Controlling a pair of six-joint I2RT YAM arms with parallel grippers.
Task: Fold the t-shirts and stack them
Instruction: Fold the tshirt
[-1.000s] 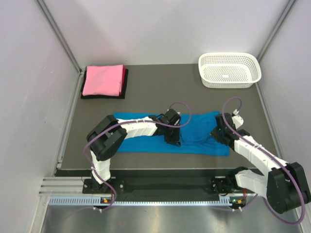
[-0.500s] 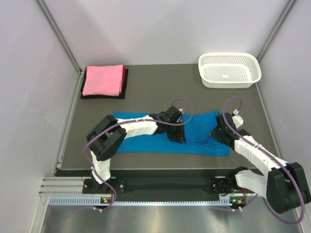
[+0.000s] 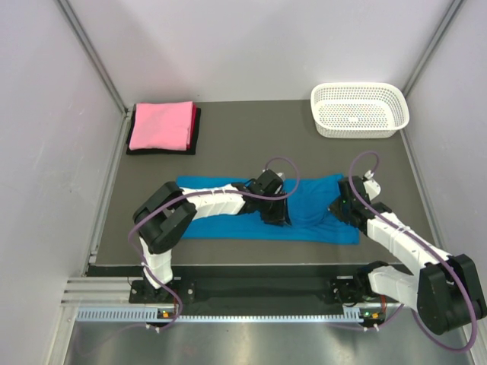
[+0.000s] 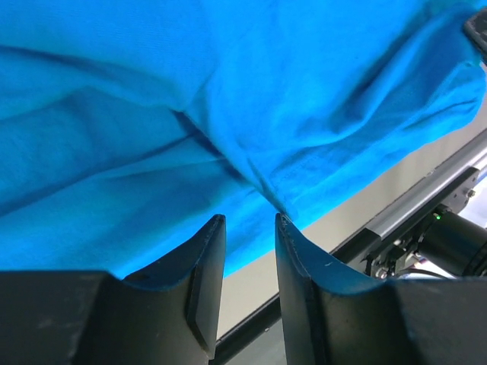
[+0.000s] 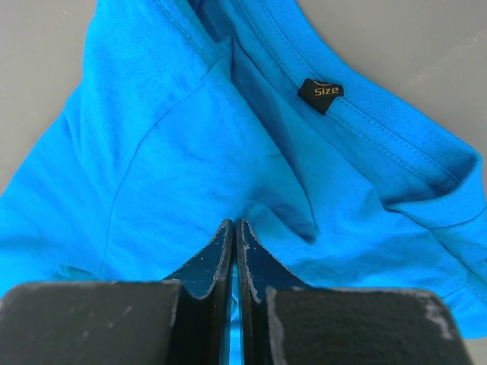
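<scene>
A turquoise-blue t-shirt [image 3: 312,207] lies spread across the near part of the table, rumpled at its right end. My left gripper [image 3: 277,216] hovers over its middle; in the left wrist view the gripper [image 4: 249,220] is open, nothing between the fingers, and a raised fold of the shirt [image 4: 228,99] brushes one tip. My right gripper [image 3: 340,204] sits on the shirt's right end; in the right wrist view it [image 5: 234,223] is shut, tips pinching the cloth [image 5: 152,152] below the collar and its size tag [image 5: 319,91]. A folded pink t-shirt [image 3: 160,125] rests on a folded dark one [image 3: 161,150] at the back left.
A white perforated basket [image 3: 359,87] stands at the back right. Grey walls close in both sides. The table's front edge and a metal rail [image 4: 426,201] run just past the shirt's near hem.
My left gripper has opened and let go of the blue cloth, shifting slightly over the shirt's middle. The right gripper has stayed shut in place.
</scene>
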